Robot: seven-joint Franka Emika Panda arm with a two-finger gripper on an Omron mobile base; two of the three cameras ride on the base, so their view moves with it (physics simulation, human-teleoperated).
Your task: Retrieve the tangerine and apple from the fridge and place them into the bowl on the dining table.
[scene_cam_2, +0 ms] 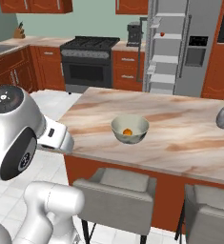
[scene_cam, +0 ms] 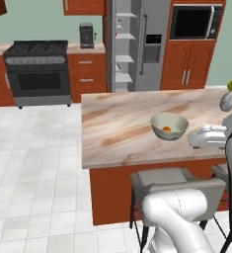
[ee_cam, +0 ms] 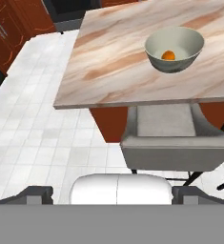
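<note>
The tangerine (scene_cam: 167,129) lies in the bowl (scene_cam: 170,126), which stands on the table (scene_cam: 117,128) near its front edge. Two chairs (scene_cam_2: 114,190) stand before the table. The fridge (scene_cam: 135,44) stands behind it, the stove (scene_cam: 37,69) to the fridge's left.

I see tangerine (scene_cam_2: 127,132) inside bowl (scene_cam_2: 140,125) | bowl on surface (scene_cam_2: 180,133) | fridge (scene_cam_2: 180,47) door open, apple (scene_cam_2: 162,34) on shelf

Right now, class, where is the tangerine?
The tangerine lies inside the bowl on the dining table, near the table's front edge, above a grey chair.
</note>
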